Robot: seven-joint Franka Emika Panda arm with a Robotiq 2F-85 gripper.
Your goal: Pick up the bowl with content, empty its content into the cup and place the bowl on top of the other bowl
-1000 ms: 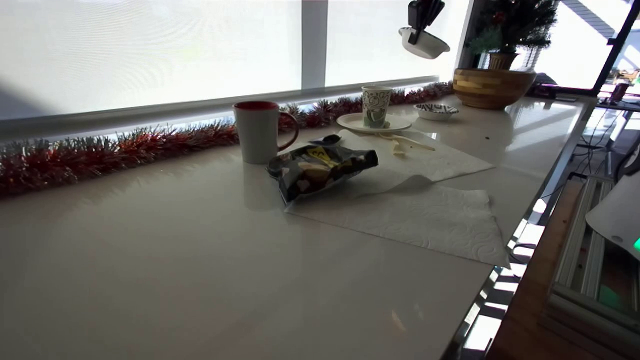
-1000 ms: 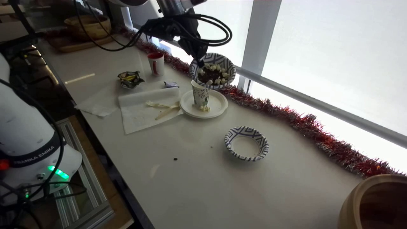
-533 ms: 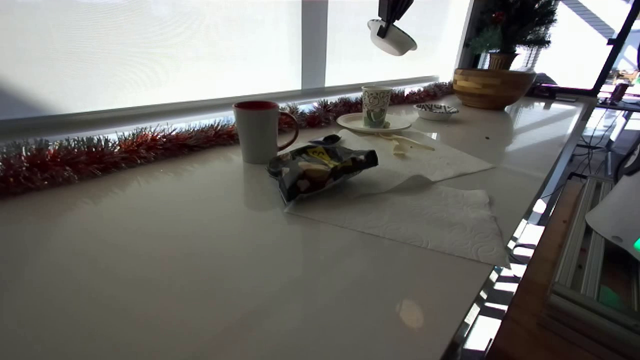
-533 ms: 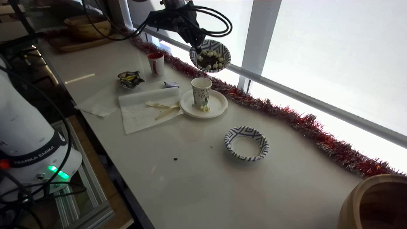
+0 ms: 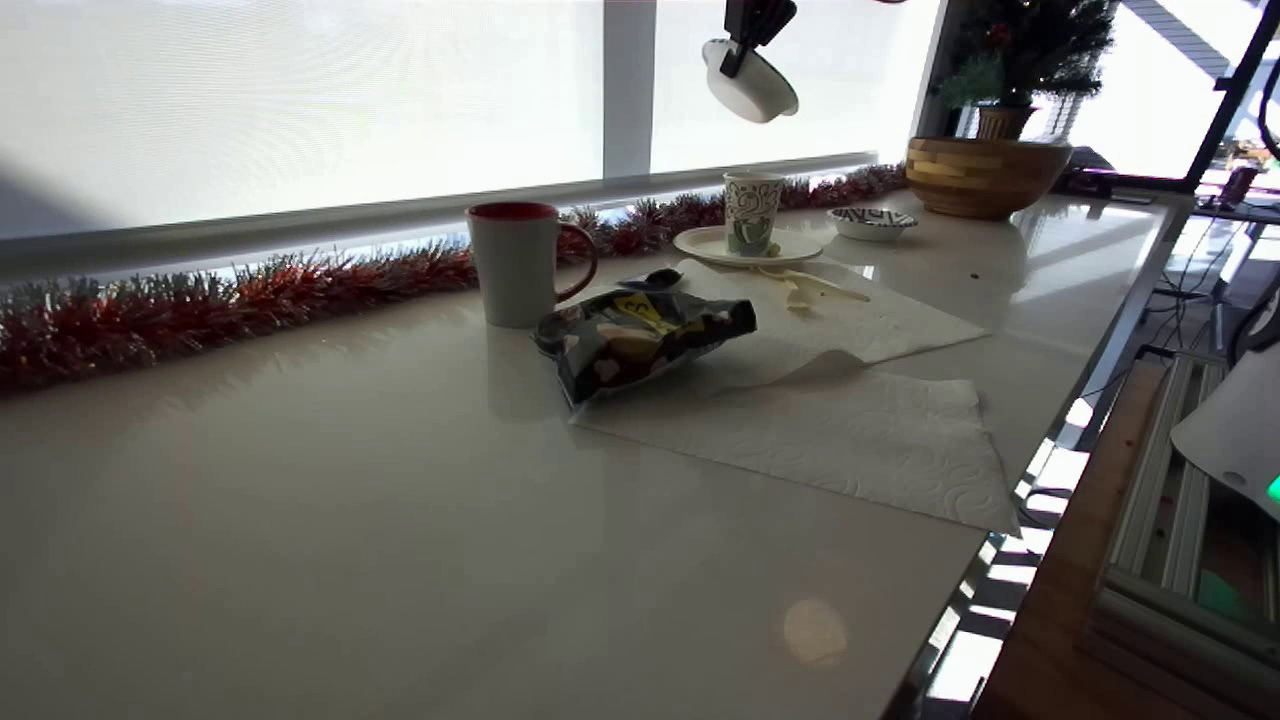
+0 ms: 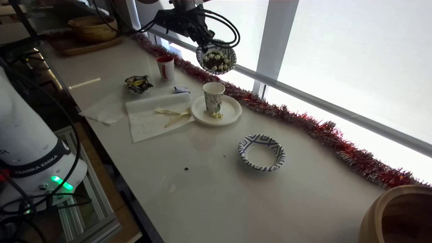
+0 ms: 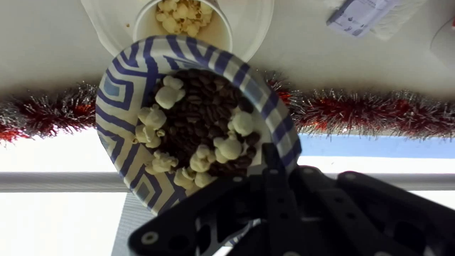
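The bowl with content (image 5: pixel 745 95) is white outside with a blue-and-white patterned inside. It holds popcorn and dark beans. My gripper (image 7: pixel 284 161) is shut on its rim and holds it in the air, tilted, in both exterior views. The cup (image 6: pixel 213 98) is a patterned paper cup upright on a white plate. In the wrist view the cup (image 7: pixel 217 32) has popcorn inside, and the held bowl (image 7: pixel 119 94) overlaps part of its rim. In an exterior view the held bowl is above and behind the cup. The other bowl (image 6: pixel 260 156), blue-and-white patterned, stands upright and empty on the table.
A white plate bears the cup and a few popcorn pieces. A red-rimmed mug (image 5: pixel 515 265), a black snack bag (image 5: pixel 640 340), paper towels (image 6: pixel 145 125) and pale cutlery (image 6: pixel 177 118) lie nearby. Tinsel (image 6: pixel 303 119) runs along the window. A wooden bowl (image 5: pixel 985 175) stands at the end.
The held bowl has moved left in both exterior views and rose at first, then stayed near that height. It no longer covers the cup's rim in an exterior view. The gripper stays shut on it.
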